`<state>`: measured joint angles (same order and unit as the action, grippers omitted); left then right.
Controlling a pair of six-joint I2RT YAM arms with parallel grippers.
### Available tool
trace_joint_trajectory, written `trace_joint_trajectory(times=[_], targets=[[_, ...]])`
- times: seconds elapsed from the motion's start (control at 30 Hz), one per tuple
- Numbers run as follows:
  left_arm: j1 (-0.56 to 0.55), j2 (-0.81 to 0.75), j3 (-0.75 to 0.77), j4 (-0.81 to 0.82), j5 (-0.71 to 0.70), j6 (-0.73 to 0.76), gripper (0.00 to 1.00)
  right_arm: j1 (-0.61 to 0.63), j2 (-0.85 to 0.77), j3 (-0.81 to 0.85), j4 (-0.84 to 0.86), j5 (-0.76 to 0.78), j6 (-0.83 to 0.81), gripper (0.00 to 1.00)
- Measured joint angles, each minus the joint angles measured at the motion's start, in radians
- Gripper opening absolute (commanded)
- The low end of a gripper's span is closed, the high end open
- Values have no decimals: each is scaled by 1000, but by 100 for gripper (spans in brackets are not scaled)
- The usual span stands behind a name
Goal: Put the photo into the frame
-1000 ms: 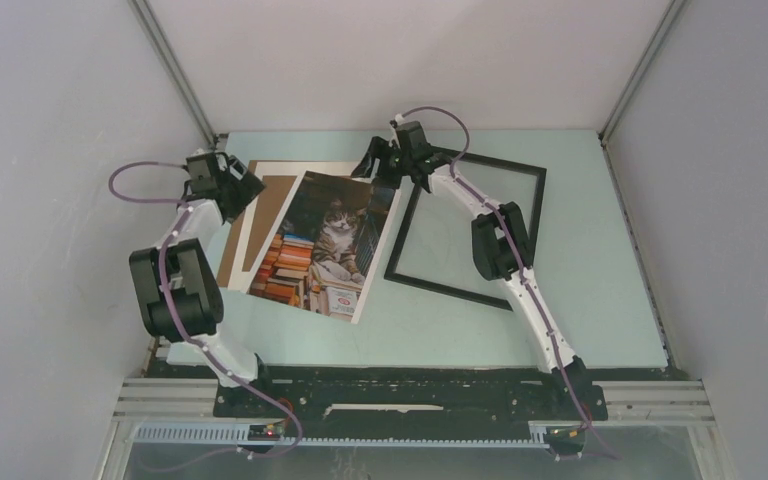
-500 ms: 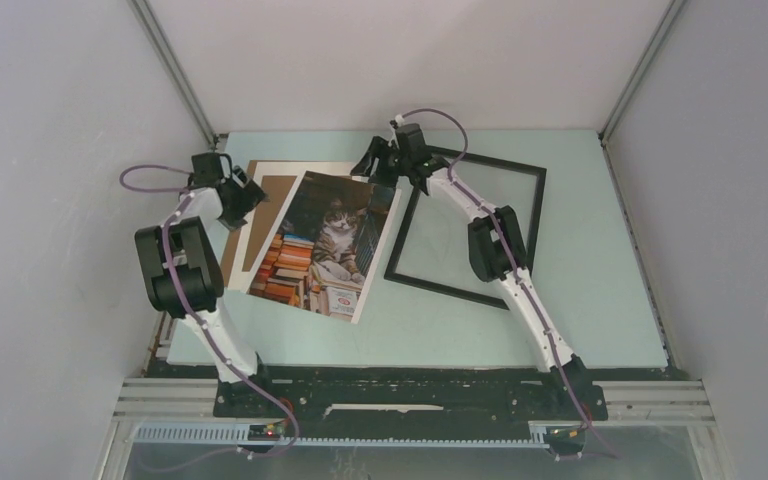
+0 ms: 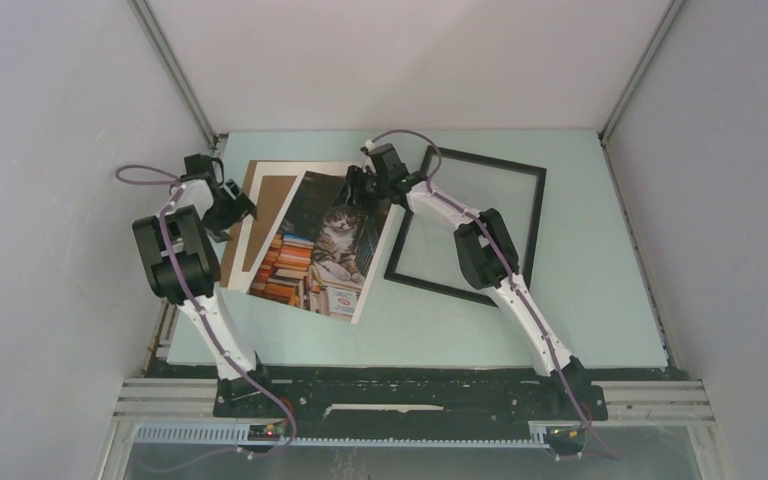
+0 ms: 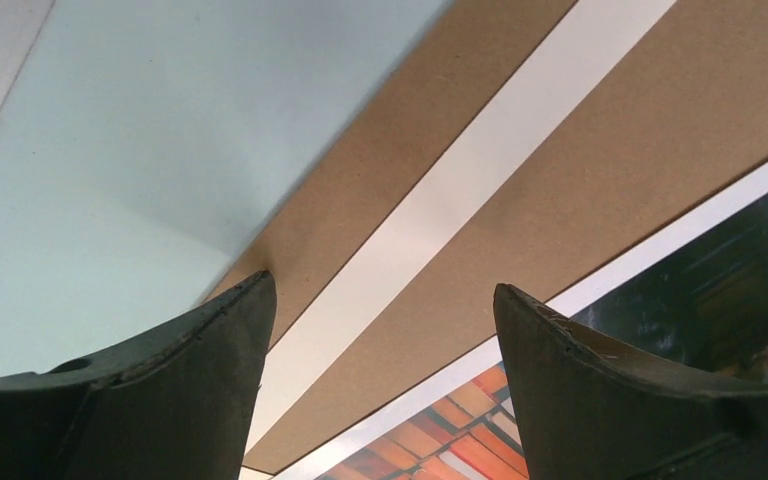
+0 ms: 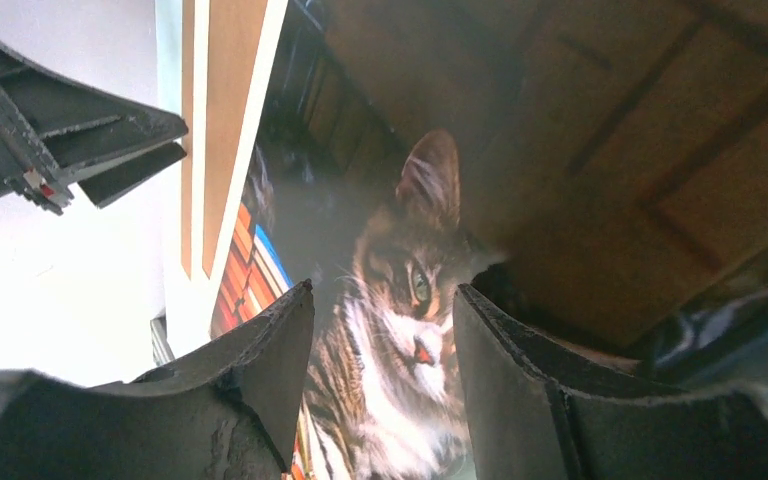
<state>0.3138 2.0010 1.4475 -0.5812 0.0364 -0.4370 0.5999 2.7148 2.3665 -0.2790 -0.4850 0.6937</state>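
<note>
Right hand, jaws partly apart and gripping nothing, hangs over the far end of the photo, which lies flat on the desk just left of the frame with its long axis running near-left to far-right; left hand, wide open and empty, sits farther off.

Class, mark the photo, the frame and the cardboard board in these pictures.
photo point(image 3: 336, 238), top view, on the pictured cat.
frame point(image 3: 490, 161), top view, on its far black edge.
cardboard board point(image 4: 650, 130), left wrist view, on its bare brown face.
</note>
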Motion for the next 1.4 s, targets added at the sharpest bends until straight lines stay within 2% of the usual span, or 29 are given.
trace_joint_trajectory(times=[0.17,0.37,0.53,0.63,0.8,0.93,1.13,1.27,1.4], targets=[[3,31,42,-35,47,2,88,0,-3,-9,-13,-31,4,61],[7,31,34,-24,133,-3,88,-26,-15,-31,-19,-88,1,67],[5,19,18,-18,144,2,90,-63,-40,-38,-70,-71,-44,69],[-12,-3,6,-28,101,12,91,-99,-58,-42,-117,-54,-83,70],[-112,-89,5,-52,-7,39,92,-156,-122,-85,-203,29,-157,71],[-236,-124,31,-50,-12,36,93,-188,-175,-145,-252,99,-173,70],[-365,-11,151,-26,66,-49,94,-193,-211,-226,-257,159,-161,69],[-406,51,150,-14,92,-114,94,-188,-259,-287,-265,224,-174,72],[-412,56,81,8,106,-161,94,-185,-296,-334,-259,192,-206,75]])
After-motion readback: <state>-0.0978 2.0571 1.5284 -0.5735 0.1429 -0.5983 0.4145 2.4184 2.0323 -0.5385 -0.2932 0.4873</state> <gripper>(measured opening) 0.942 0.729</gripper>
